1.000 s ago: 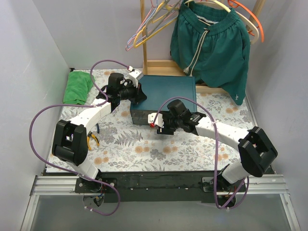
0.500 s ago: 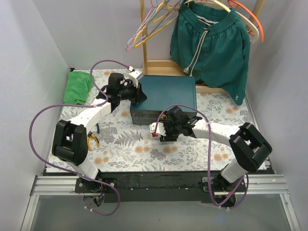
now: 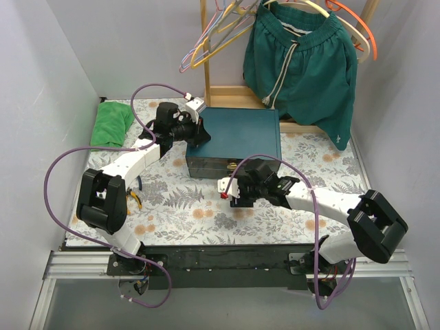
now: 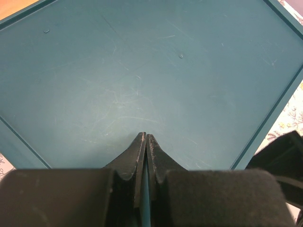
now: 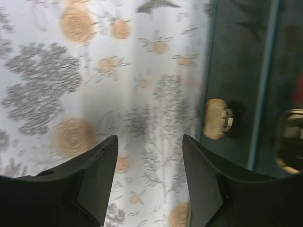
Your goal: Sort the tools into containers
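The dark teal box point(image 3: 240, 132) stands mid-table, and its top fills the left wrist view point(image 4: 151, 71). My left gripper point(image 3: 196, 135) is shut and empty, with its tips point(image 4: 146, 136) on the box top near the left corner. My right gripper point(image 3: 236, 190) is open and empty, low over the floral cloth in front of the box. In the right wrist view, the gripper point(image 5: 149, 139) has the teal drawer fronts point(image 5: 236, 71) to its right, with two brass pulls point(image 5: 215, 119). The orange-handled pliers point(image 3: 133, 199) peek out beside the left arm. No screwdrivers show.
A green folded cloth point(image 3: 111, 124) lies at the back left. A wooden rack at the back holds coloured hangers point(image 3: 213, 34) and green shorts point(image 3: 302, 65). The floral tablecloth point(image 3: 206, 213) covers the table between the arms.
My right gripper has drawn back from the box front toward the near edge, staying open. My left gripper has stayed shut on the box top.
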### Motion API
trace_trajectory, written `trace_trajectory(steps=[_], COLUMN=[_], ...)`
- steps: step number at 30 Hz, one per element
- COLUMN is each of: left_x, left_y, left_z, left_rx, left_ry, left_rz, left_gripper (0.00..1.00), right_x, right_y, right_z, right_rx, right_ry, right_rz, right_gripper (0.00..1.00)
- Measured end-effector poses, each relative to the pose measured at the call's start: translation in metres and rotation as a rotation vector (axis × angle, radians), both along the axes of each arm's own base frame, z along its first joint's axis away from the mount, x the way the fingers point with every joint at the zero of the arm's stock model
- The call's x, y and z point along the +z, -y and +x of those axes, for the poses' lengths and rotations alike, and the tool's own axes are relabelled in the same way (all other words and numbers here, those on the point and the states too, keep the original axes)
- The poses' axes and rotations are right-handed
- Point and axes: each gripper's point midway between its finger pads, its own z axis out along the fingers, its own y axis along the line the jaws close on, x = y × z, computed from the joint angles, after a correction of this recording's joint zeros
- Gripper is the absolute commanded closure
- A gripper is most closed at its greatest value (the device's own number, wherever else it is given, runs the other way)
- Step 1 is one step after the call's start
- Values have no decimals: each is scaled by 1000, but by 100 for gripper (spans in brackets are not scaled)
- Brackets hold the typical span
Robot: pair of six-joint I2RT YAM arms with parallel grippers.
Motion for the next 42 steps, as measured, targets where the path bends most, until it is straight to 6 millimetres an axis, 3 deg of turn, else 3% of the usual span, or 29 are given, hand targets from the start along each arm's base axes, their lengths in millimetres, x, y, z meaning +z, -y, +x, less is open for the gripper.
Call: trace_trajectory(steps=[5,13,16,22,27,35,38,39,41,42], left_x=[0,0,0,0,0,1,1,2,4,6], left_y=[0,-1,-1,-1,-1,3,4,4,4,4], left_z=[0,-2,-1,-2,-2,2,2,1,1,2], left_rx=[0,0,1,-1,-1,0,2,2,1,6], left_ry=[1,5,6,6,2,-22,-34,-36,-40,-42], left_rz=[1,2,2,1,2,-8,-13,-14,-13,-13], left_gripper=[100,100,100,100,100,100,99,81,61,46], right_x=[8,-9,-19,-16,-15,-17,-18,-18,-16,-15], right_y=[-6,-8,-7,-9,-7,1,5,7,11,14], right_z=[31,57,61,56,34,-56,-73,-75,-79,-80], right_rx=[-86,-138,-139,-85,21,253,296,302,326,343], right_ry=[118,176,177,130,64,16,10,8,6,2], right_rz=[24,-11,-34,-44,-73,-121,-133,-139,-159,-175], right_gripper=[35,35,38,44,46,46,46,45,45,44])
